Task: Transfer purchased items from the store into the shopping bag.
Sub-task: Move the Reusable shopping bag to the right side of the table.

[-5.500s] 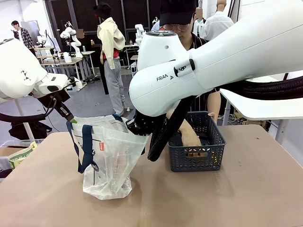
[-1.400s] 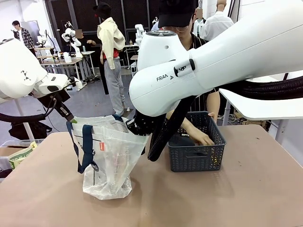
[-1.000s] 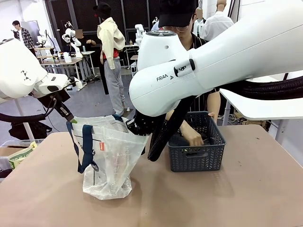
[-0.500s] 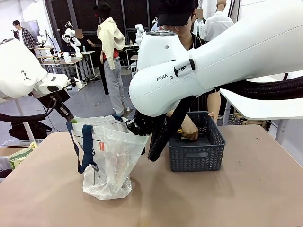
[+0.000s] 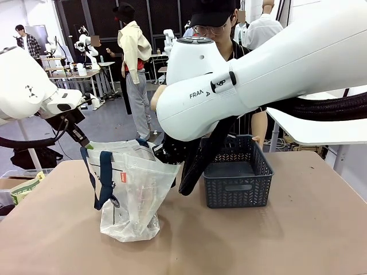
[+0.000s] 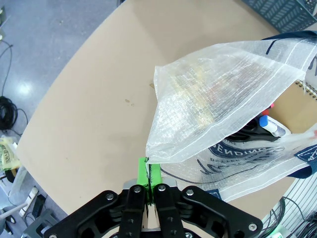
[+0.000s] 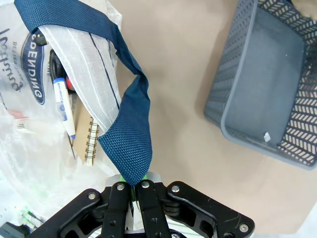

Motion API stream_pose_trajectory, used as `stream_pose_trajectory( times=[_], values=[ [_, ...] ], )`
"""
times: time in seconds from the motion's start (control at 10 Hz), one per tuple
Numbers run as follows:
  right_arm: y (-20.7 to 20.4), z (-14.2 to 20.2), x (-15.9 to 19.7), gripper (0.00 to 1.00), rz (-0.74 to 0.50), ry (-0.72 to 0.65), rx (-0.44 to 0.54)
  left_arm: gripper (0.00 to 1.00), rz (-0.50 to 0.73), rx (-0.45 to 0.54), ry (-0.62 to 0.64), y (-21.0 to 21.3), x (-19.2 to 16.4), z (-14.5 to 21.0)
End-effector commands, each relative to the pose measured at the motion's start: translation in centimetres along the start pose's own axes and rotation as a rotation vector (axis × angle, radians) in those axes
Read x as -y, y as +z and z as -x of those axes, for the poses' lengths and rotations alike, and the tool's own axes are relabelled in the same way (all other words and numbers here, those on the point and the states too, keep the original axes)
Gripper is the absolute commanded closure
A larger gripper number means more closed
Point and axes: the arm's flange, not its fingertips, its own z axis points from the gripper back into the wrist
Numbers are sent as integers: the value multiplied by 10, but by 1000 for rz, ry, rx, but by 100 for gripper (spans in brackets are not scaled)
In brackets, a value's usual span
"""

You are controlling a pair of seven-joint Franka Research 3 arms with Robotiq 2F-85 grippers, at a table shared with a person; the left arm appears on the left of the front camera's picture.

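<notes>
The shopping bag (image 5: 135, 195) stands open on the table's left half, held by both arms. My left gripper (image 5: 85, 146) is shut on the bag's rim (image 6: 153, 159). My right gripper (image 5: 156, 150) is shut on a navy strap handle (image 7: 126, 139). Inside the bag lie purchased items: a white pen with a blue cap (image 7: 64, 106), a spiral notebook (image 7: 88, 144) and something red. The store, a dark grey basket (image 5: 238, 182), sits right of the bag, its floor (image 7: 265, 94) bare but for a white speck. The person stands behind it, one hand hidden by my right arm.
My bulky right arm (image 5: 246, 80) crosses the middle and hides the space between bag and basket. Bare tan tabletop (image 5: 275, 240) runs along the front and right. A white table (image 5: 321, 129) stands beyond the right edge.
The person's hand has lifted out of the basket and gone behind my right arm. Both grippers and the bag have stayed still.
</notes>
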Motion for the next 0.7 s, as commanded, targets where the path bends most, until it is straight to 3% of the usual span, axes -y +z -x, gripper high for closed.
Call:
stream_pose_trajectory(
  times=[0.0, 0.6],
  values=[
    [0, 0, 0, 100, 2, -7, -1, 100, -1, -5, 17, 3, 0, 2],
    [0, 0, 0, 100, 2, -7, -1, 100, -1, -5, 17, 3, 0, 2]
  ],
)
